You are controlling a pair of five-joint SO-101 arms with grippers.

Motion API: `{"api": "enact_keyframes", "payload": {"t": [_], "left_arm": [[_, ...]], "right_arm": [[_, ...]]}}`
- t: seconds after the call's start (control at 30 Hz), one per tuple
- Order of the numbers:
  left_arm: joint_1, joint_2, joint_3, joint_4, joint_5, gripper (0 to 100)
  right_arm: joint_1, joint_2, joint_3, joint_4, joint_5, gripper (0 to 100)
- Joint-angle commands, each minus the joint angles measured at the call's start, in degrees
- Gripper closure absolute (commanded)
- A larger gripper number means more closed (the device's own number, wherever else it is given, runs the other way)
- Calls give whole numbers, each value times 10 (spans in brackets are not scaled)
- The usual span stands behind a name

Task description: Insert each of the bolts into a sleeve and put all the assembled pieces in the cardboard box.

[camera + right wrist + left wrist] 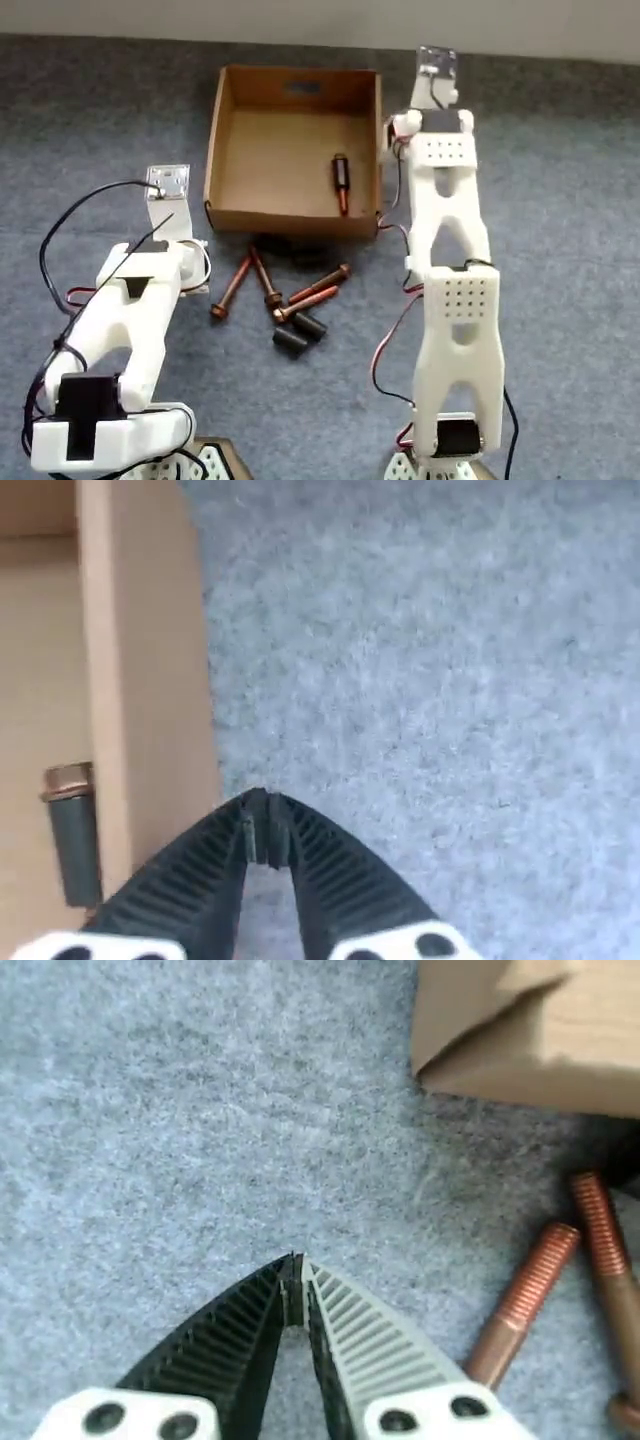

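The cardboard box [225, 120] stands open at the back middle of the grey carpet. One bolt inside a black sleeve [341, 182] lies on its floor, seen too as the sleeved bolt [70, 830]. Several loose copper bolts [265, 278] lie fanned out in front of the box, with two black sleeves [300, 334] just nearer. My left gripper [297, 1272] is shut and empty over bare carpet, left of the box corner [520, 1030] and of two bolts [520, 1305]. My right gripper [262, 808] is shut and empty, just outside the box's right wall [150, 680].
Open carpet lies left of the left arm [130, 320] and right of the right arm [455, 300]. Red and black cables [390, 350] trail between the arms. A dark shape [290, 246] sits in shadow at the box's front edge.
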Motion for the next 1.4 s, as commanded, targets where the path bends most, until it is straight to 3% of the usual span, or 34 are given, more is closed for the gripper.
{"api": "enact_keyframes", "payload": {"t": [0.0,0.53,0.83,1.0,1.2,1.37], "left_arm": [[9,0,-20,2,-6,983],[9,0,-20,2,-6,983],[9,0,-21,2,-6,983],[9,1,-21,2,-6,983],[9,1,-21,2,-6,983],[9,2,-21,2,-6,983]], "right_arm": [[-40,-2,0,-18,7,993],[-82,1,-34,-24,8,993],[-22,-6,-105,-1,7,992],[16,-6,-225,84,7,988],[15,-6,-393,259,8,907],[35,-7,-406,263,8,908]]}}
